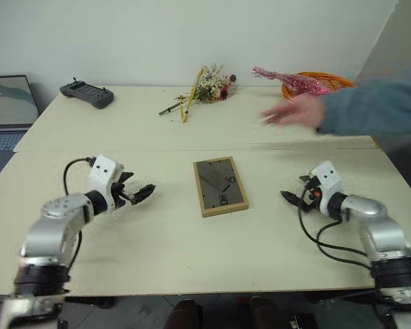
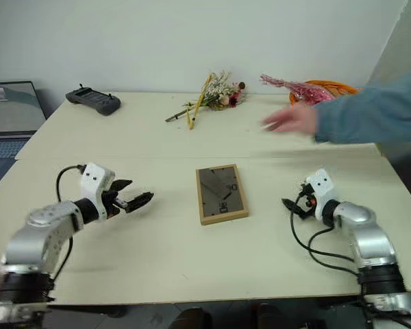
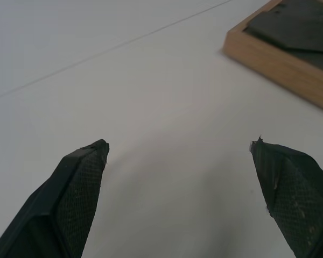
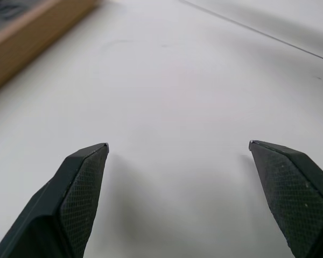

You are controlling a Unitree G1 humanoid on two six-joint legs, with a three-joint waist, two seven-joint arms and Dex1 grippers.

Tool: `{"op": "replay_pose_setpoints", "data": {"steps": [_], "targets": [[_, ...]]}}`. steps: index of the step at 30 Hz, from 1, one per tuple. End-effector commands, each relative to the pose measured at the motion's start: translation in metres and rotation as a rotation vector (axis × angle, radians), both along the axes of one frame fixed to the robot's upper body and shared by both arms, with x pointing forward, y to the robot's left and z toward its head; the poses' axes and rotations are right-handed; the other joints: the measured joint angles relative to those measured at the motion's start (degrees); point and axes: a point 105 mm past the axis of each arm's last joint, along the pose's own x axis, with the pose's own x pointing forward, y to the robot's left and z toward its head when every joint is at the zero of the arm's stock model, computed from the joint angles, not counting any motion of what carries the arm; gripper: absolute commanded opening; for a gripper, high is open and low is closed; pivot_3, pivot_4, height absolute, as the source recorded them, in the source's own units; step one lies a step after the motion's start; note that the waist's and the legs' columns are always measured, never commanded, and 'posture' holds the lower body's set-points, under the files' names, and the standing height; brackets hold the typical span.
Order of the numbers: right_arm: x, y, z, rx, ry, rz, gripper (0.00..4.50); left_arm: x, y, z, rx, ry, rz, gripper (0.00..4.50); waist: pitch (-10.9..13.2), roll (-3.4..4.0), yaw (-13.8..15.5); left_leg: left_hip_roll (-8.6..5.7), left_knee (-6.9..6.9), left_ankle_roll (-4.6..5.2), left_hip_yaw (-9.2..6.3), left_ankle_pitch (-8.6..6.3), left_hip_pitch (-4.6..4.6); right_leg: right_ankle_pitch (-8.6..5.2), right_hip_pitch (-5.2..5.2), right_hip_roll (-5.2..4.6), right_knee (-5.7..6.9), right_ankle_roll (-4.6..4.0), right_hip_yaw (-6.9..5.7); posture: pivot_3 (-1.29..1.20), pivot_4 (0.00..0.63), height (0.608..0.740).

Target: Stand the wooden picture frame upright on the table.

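Observation:
The wooden picture frame (image 1: 220, 186) lies flat in the middle of the table (image 1: 171, 253), its dark back panel with the fold-out stand facing up. Its light-wood edge also shows in the left wrist view (image 3: 277, 62) and the right wrist view (image 4: 32, 40). My left gripper (image 1: 138, 194) hovers open to the left of the frame, a hand's width away from it. My right gripper (image 1: 294, 198) hovers open to the right of the frame, also apart from it. Nothing sits between either pair of fingers (image 3: 78, 201) (image 4: 81, 199).
A person's hand (image 1: 294, 110) and grey sleeve reach in over the far right of the table. Dried flowers (image 1: 204, 88), a pink sprig (image 1: 288, 80) by an orange basket (image 1: 327, 80) and a dark controller (image 1: 87, 94) lie along the far edge. A laptop (image 1: 7, 110) stands at far left.

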Motion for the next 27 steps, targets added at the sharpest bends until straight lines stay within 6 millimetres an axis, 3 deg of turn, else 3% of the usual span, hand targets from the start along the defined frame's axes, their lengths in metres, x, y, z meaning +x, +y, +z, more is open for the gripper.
{"op": "replay_pose_setpoints", "data": {"steps": [1, 6, 15, 19, 23, 27], "targets": [[-0.011, 0.010, 0.026, 0.015, 0.025, 0.197, 4.45, -0.002, -0.005, 0.013, 0.045, 0.011, -0.122, 4.50, 0.0, 0.00, 0.0, 0.01, 0.00, 0.00, 0.01, 0.00, 0.04, 0.00, 0.02, 0.01, 0.01, 0.00, 0.01, 0.00, 0.150, 0.740], [-0.006, 0.013, 0.050, 0.018, 0.023, 0.279, 4.45, 0.005, -0.005, 0.019, 0.080, 0.001, -0.166, 4.50, 0.0, 0.01, -0.1, 0.04, 0.02, 0.01, 0.01, -0.01, 0.08, -0.01, 0.06, 0.01, 0.02, -0.01, 0.02, 0.00, 0.150, 0.740], [0.011, 0.015, 0.057, -0.058, -0.005, 0.337, 4.45, 0.013, -0.008, 0.022, 0.120, 0.014, -0.235, 4.50, 0.0, 0.00, -0.1, 0.03, 0.06, 0.01, 0.05, 0.00, -0.04, -0.01, -0.01, -0.03, 0.02, -0.01, 0.01, 0.00, 0.150, 0.740], [0.030, 0.017, 0.052, -0.132, -0.067, 0.297, 4.50, 0.022, -0.009, 0.018, 0.136, 0.008, -0.238, 3.80, 0.0, 0.00, -0.1, 0.03, 0.07, 0.00, 0.07, 0.00, -0.05, -0.01, -0.05, -0.02, 0.04, -0.01, 0.02, 0.00, 0.150, 0.740], [0.049, 0.026, 0.038, -0.182, -0.080, 0.237, 3.80, 0.035, -0.015, 0.003, 0.188, -0.008, -0.213, 2.96, 0.0, 0.00, -0.1, 0.03, 0.10, -0.01, 0.10, 0.01, -0.10, -0.01, -0.10, -0.03, 0.07, -0.01, 0.04, 0.00, 0.150, 0.740], [0.054, 0.048, 0.022, -0.190, -0.086, 0.255, 2.79, 0.047, -0.031, -0.009, 0.217, -0.038, -0.210, 2.03, 0.0, 0.00, -0.1, 0.04, 0.13, -0.03, 0.10, 0.02, -0.19, -0.01, -0.18, -0.04, 0.08, -0.02, 0.04, 0.00, 0.150, 0.740]]}}
